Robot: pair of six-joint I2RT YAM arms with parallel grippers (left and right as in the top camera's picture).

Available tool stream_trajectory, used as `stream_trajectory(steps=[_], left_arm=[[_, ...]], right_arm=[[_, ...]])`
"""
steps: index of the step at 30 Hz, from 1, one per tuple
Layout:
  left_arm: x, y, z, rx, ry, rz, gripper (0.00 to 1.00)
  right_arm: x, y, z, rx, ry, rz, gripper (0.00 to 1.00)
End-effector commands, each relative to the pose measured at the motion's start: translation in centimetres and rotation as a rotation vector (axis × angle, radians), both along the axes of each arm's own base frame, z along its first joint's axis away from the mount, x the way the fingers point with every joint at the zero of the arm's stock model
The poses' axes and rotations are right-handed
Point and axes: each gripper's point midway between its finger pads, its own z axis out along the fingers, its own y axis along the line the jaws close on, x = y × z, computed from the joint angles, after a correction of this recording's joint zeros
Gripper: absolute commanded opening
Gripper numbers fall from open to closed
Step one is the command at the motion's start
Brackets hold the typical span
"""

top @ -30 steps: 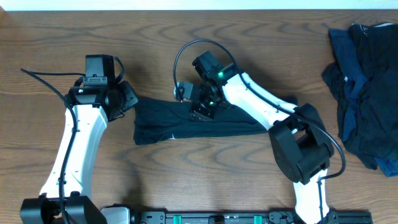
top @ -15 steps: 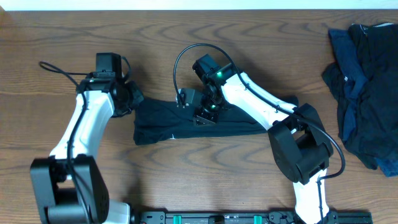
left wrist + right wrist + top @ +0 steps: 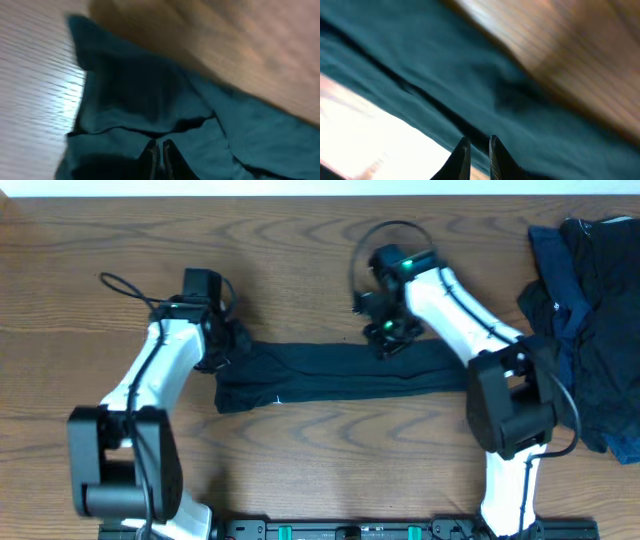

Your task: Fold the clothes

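A very dark navy garment (image 3: 320,375) lies on the wooden table as a long flat strip, with a small white mark (image 3: 277,400) near its front left edge. My left gripper (image 3: 228,348) is at the strip's far left corner. In the left wrist view its fingers (image 3: 159,146) are shut, tips above the fabric (image 3: 150,95). My right gripper (image 3: 388,340) is at the strip's far edge, right of centre. In the right wrist view its fingers (image 3: 479,142) are nearly together with nothing between them.
A heap of more dark navy and black clothes (image 3: 590,330) lies at the table's right edge. The arm bases stand at the front edge (image 3: 320,530). Bare wood (image 3: 300,260) lies behind and in front of the strip.
My right gripper has moved right and slightly back along the garment, which lies as it did before. My left gripper has moved right over the garment's far left corner.
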Motion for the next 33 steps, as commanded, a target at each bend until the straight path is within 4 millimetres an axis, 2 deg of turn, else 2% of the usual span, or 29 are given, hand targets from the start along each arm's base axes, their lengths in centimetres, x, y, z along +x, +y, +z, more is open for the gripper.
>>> stream_trajectory(steps=[1,6,10,16,24,29,31,33], left_arm=[[-0.9,-0.3,-2.7,0.019,0.077,-0.027,0.07],[-1.5,-0.2,-4.4,0.028,0.129,-0.028,0.07],[-1.3,0.1,-5.0,0.046,0.131,-0.026,0.07],[0.2,0.7,-5.2,0.083,0.075,-0.019,0.07],[3.3,1.1,-4.8,0.111,-0.054,-0.006,0.07],[4.7,0.9,-4.6,0.108,-0.111,-0.014,0.07],[5.1,0.9,-4.1,0.104,-0.125,-0.014,0.06],[5.6,0.5,-2.9,0.084,-0.147,-0.017,0.06]], right_arm=[[-0.2,-1.4,-0.9,-0.034,0.039,-0.116,0.12],[-1.3,-2.3,-2.8,-0.050,0.072,-0.147,0.09],[-2.0,-2.7,-4.7,-0.064,0.070,-0.164,0.05],[-0.3,-4.5,-6.5,-0.138,-0.034,-0.187,0.02],[3.0,-5.0,-6.8,-0.094,-0.148,-0.229,0.03],[3.7,-4.8,-6.7,-0.081,-0.174,-0.234,0.04],[4.1,-4.5,-6.3,-0.068,-0.190,-0.222,0.04],[4.9,-4.3,-5.3,-0.057,-0.213,-0.223,0.08]])
